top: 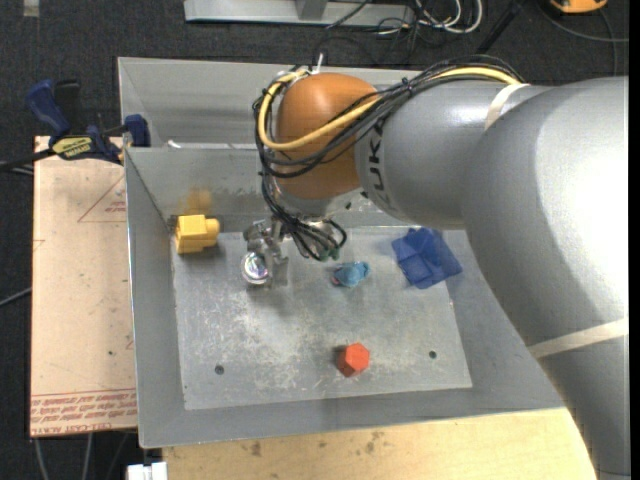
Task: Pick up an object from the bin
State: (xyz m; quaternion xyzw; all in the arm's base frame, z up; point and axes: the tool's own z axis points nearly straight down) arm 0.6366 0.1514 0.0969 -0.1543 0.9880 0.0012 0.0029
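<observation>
The pincer [268, 251] is seen low in the back left part of the bin [300, 383], over a small shiny round thing [257, 267], near a yellow block [196, 233]; whether it is open cannot be told.

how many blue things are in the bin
2: a dark blue block by the right wall, and a small light blue piece just left of it. The arm may hide others.

Bin [262, 360] — scuffed, matt metal.
</observation>
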